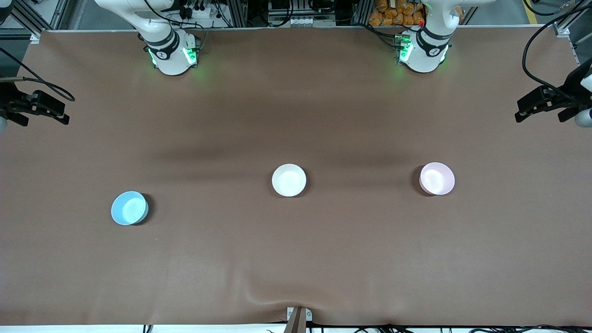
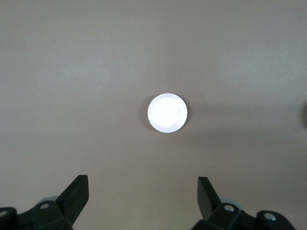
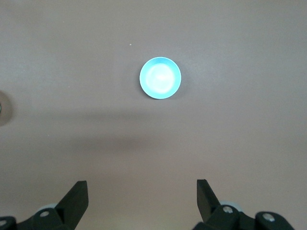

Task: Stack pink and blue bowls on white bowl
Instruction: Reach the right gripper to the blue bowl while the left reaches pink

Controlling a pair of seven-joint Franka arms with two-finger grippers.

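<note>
Front view: white bowl (image 1: 289, 180) mid-surface, pink bowl (image 1: 437, 178) toward the left arm's end, blue bowl (image 1: 130, 208) toward the right arm's end, all apart. Left wrist view: left gripper (image 2: 143, 191), fingers spread, empty, high over the pink bowl (image 2: 167, 112). Right wrist view: right gripper (image 3: 142, 194), fingers wide, above the blue bowl (image 3: 160, 78).

Brown table (image 1: 296, 259) carries three bowls — blue (image 1: 129, 208), white (image 1: 289, 180), pink (image 1: 436, 178).
</note>
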